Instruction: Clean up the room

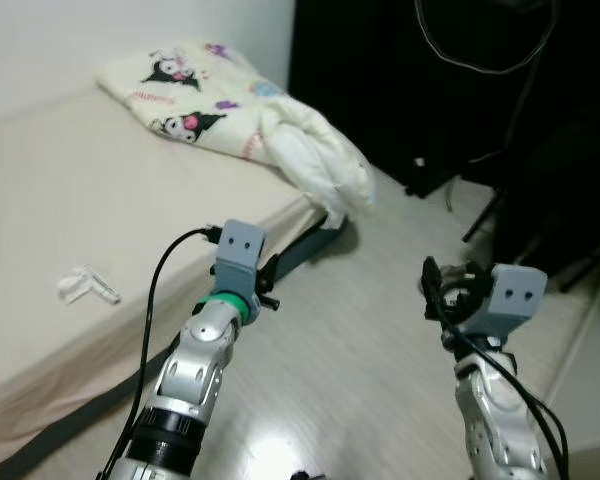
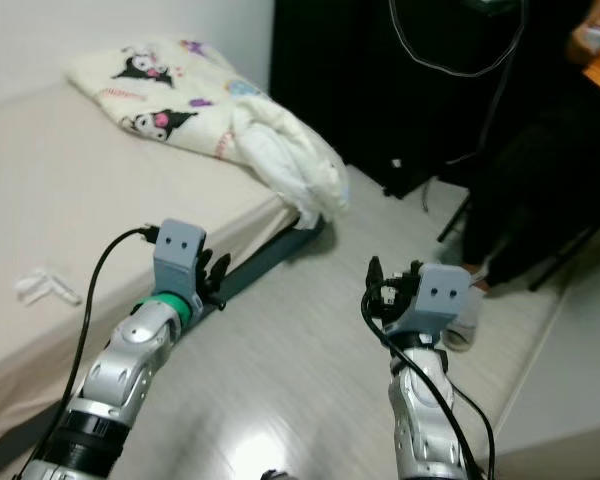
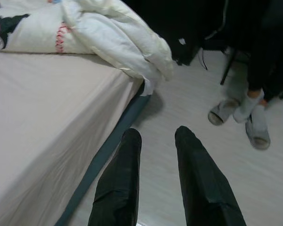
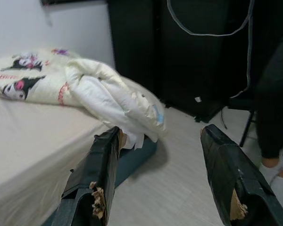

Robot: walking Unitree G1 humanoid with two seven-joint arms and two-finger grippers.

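Observation:
A cream quilt (image 1: 230, 105) with cartoon prints lies crumpled at the far end of the bed (image 1: 70, 200), one white fold (image 3: 118, 42) drooping over the bed's corner. A small clear plastic wrapper (image 1: 88, 287) lies on the sheet near the bed's near edge. My left gripper (image 3: 158, 136) is open and empty, held above the floor beside the bed's edge. My right gripper (image 4: 160, 134) is open wide with nothing in it, raised over the floor and pointed toward the quilt.
A person in dark trousers sits at the right, feet in grey slippers (image 3: 247, 117) on the pale floor (image 1: 380, 380). Black furniture (image 1: 430, 80) with a hanging cable (image 2: 450, 60) stands behind. A chair leg (image 4: 247, 127) is near the person.

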